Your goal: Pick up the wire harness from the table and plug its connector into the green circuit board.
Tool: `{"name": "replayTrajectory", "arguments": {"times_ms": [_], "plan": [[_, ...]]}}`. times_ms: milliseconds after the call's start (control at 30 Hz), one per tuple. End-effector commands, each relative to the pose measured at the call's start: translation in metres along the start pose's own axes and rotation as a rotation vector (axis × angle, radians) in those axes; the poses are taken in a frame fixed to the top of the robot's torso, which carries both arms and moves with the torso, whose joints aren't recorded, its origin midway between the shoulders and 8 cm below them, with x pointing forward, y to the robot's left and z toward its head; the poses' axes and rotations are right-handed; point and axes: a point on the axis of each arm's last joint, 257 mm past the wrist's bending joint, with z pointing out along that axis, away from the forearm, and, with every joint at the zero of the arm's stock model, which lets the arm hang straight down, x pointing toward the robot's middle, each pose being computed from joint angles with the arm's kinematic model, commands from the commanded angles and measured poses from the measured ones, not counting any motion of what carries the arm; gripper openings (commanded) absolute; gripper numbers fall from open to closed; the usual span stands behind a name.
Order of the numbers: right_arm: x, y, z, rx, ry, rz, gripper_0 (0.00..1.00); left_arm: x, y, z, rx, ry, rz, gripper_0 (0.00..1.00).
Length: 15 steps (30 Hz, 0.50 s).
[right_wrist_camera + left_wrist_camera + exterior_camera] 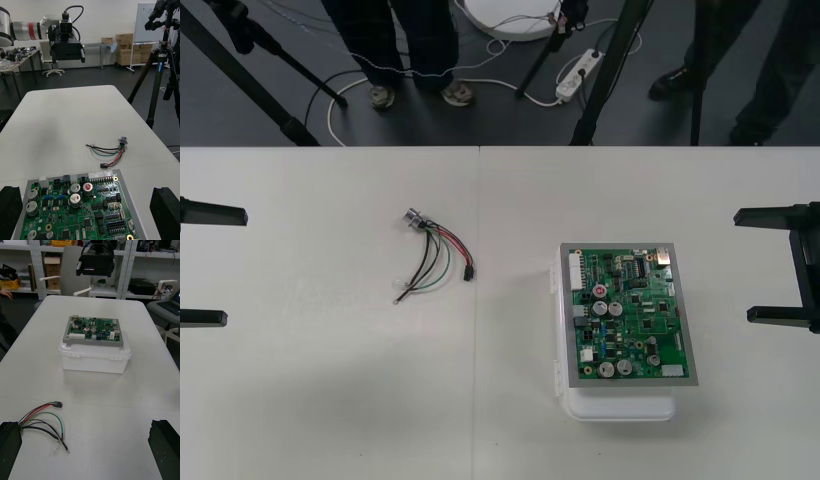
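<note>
Left claw (205, 265), right claw (760, 265) — spread wide, seemingly empty.

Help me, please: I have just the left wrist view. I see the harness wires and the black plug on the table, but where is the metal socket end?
Observer: The round metal socket lies on the table, at the end of the harness behind the left finger. The plug is the end nearest the green circuit board.
Operator: Is the right gripper open?
Observer: Yes. From above, the right gripper is at the table's right side, fingers far apart, clear of the board.
</note>
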Motion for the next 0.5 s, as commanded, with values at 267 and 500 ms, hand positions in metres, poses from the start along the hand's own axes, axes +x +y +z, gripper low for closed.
{"name": "replayTrajectory", "arguments": {"times_ms": [267,500], "plan": [[0.0016,0.0085,0.0016,-0.02,0.009,0.029,1.0,-0.0113,-0.0095,0.008,0.057,-0.019,0.073,1.0],[0.0016,0.0085,0.0016,-0.02,0.009,0.029,1.0,-0.0113,-0.0095,0.008,0.057,-0.019,0.073,1.0]]}}
